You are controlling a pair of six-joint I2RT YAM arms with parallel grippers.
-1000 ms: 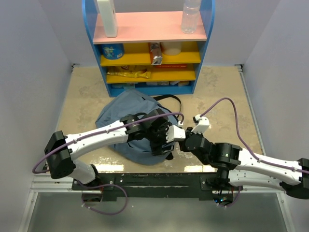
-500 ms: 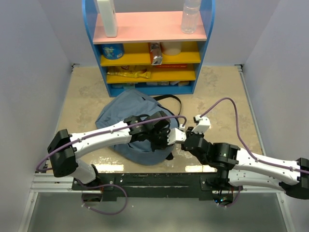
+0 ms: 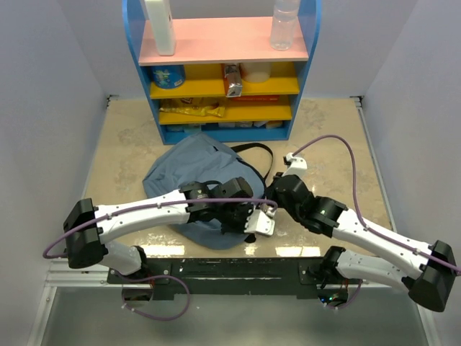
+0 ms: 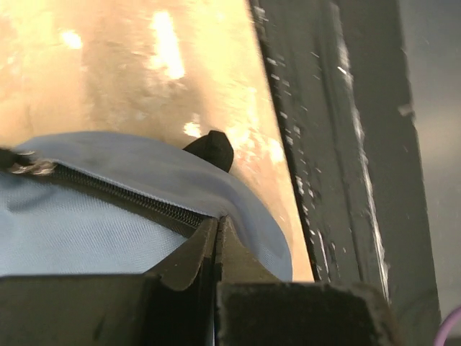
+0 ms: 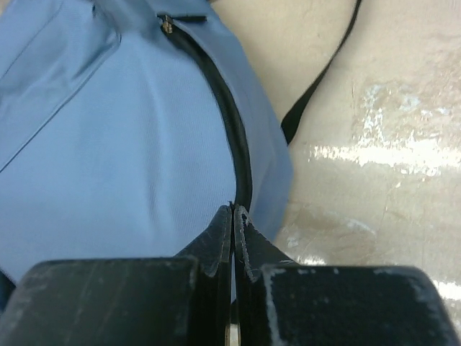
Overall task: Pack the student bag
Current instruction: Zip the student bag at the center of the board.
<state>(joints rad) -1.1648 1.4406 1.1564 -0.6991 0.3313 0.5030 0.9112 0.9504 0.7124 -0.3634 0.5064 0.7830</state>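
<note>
The student bag (image 3: 176,180), slate-blue fabric, lies on the table in front of the shelf. Both arms reach over its near right corner. My left gripper (image 3: 250,229) (image 4: 218,219) is shut, its tips pinching the bag's (image 4: 86,231) fabric edge where the zipper (image 4: 122,198) ends. My right gripper (image 3: 269,193) (image 5: 234,207) is shut too, tips pressed together on the black zipper line (image 5: 234,137) of the bag (image 5: 108,144). A metal zipper pull (image 5: 167,24) sits at the far end of that line. What lies between the tips is hidden.
A blue shelf unit (image 3: 223,43) with bottles, cans and packets stands behind the bag. The bag's black strap (image 3: 261,153) (image 5: 324,72) trails onto the table to the right. The black front rail (image 4: 346,144) runs close to the left gripper.
My left gripper went from open to shut on the bag's edge and shifted toward the front rail. The right gripper, shut throughout, swung back and away from the rail along the bag.
</note>
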